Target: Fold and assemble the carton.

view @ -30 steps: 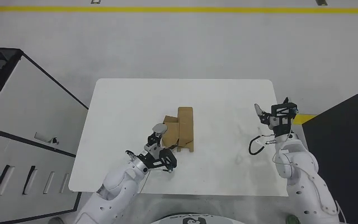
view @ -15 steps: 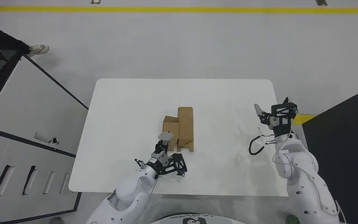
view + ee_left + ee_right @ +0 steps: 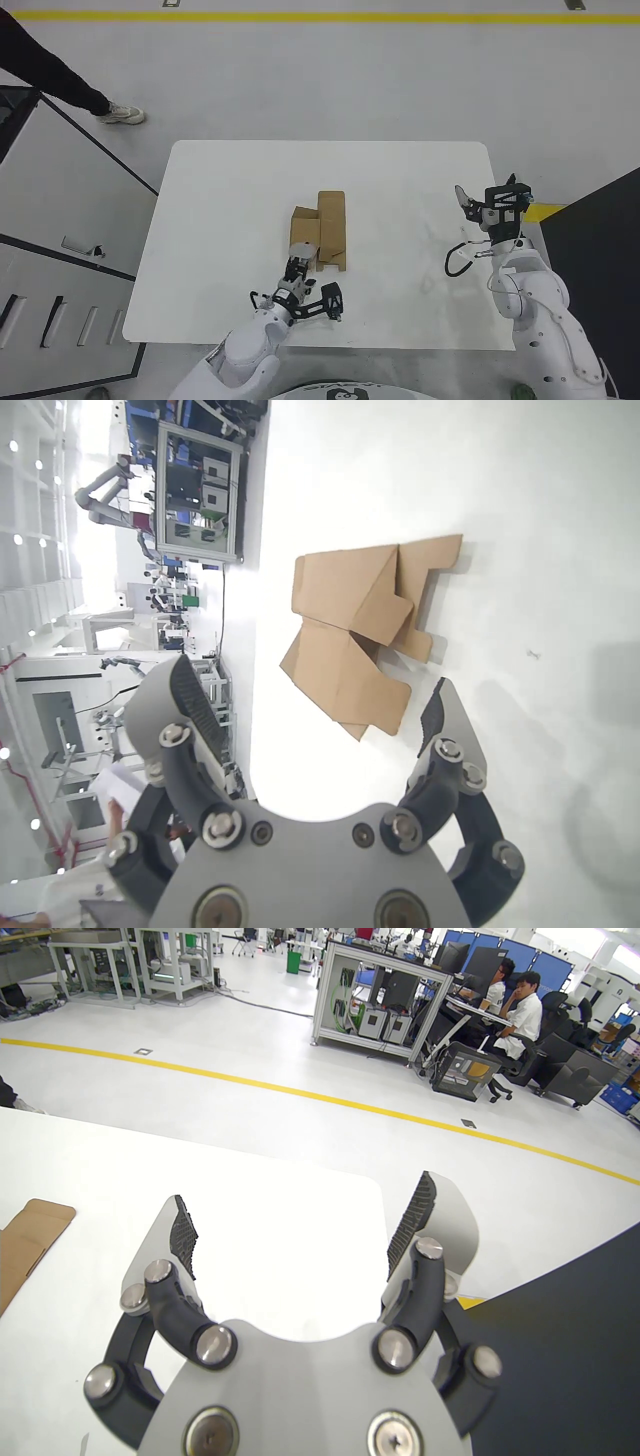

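L gripper [image 3: 311, 680] spread nr carton [image 3: 350, 610], R gripper [image 3: 302, 1198] spread

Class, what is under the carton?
The carton rests directly on the white table. Some flaps overlap others. Whatever lies beneath its panels is covered and cannot be seen.

A white rectangular table [image 3: 400, 190] with rounded corners. One thing lies on it: a brown cardboard carton [image 3: 322, 230], unassembled, near the middle of the top and somewhat toward the robot's edge. It has a longer panel beside a shorter one, with cut flaps spread at the near end. Some panels lie flat on the surface; one sits partly raised.
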Controlling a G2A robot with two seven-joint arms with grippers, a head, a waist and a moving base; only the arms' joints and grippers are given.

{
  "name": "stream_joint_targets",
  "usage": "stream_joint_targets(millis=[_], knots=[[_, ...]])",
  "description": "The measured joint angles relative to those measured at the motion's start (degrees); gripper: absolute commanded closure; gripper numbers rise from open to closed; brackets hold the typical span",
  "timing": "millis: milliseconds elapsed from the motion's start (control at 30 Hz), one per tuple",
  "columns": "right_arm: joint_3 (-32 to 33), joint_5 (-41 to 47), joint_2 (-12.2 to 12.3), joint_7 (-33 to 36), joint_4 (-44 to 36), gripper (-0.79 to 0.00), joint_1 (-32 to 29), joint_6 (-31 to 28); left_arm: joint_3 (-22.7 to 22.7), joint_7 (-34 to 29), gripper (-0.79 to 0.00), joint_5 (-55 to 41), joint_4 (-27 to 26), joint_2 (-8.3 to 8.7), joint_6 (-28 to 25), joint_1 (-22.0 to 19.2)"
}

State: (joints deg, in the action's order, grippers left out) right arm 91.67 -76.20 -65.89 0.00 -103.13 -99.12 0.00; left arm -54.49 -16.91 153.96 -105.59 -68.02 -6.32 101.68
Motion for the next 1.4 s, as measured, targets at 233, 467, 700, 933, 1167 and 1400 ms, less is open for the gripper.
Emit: stream_joint_targets(millis=[233, 467, 700, 933, 1167, 1400], knots=[[0.00, 0.00, 0.00, 0.00, 0.00, -0.785, 0.00, 0.00, 1.40, -4.93, -0.785, 1.03, -0.32, -0.63, -0.05, -1.00], [0.00, 0.00, 0.00, 0.00, 0.00, -0.785, 0.00, 0.00, 2.04, -5.44, -0.785, 0.44, 1.95, -1.04, 1.15, -1.67], [0.00, 0.00, 0.00, 0.00, 0.00, -0.785, 0.00, 0.00, 2.92, -7.62, -0.785, -0.76, 2.65, -1.65, 2.94, -2.60], [0.00, 0.00, 0.00, 0.00, 0.00, -0.785, 0.00, 0.00, 3.17, -6.01, -0.785, -1.89, 4.35, -1.99, 4.39, -3.30], [0.00, 0.00, 0.00, 0.00, 0.00, -0.785, 0.00, 0.00, 3.83, -6.55, -0.680, -1.84, 6.94, -2.56, 5.40, -4.40], [0.00, 0.00, 0.00, 0.00, 0.00, -0.785, 0.00, 0.00, 3.64, -7.01, -0.610, -1.45, 8.00, -2.85, 4.88, -4.93]])
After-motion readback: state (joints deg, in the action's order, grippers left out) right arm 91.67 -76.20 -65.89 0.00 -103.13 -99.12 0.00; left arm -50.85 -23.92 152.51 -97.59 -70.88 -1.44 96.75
